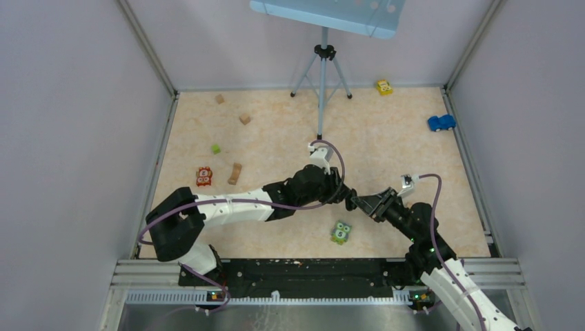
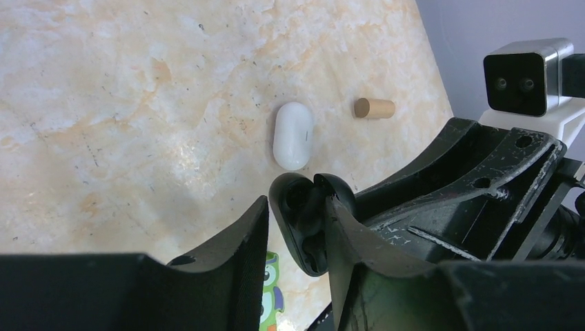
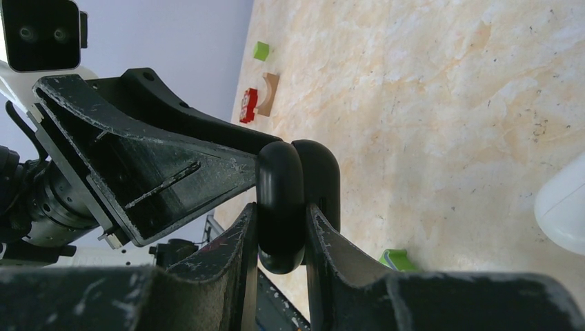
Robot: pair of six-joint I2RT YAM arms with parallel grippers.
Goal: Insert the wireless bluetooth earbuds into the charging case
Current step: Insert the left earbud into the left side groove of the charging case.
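The right pincer [image 3: 281, 221] is clamped on a glossy black pebble-shaped charging case [image 3: 279, 183], lid ajar, while the left pincer [image 2: 296, 207] stands apart around it, a white case [image 2: 293, 136] at 12 o'clock.

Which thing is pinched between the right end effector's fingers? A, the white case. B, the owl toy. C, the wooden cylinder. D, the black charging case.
D: the right wrist view shows the right end effector closed on the black charging case, while the white case lies free on the table.
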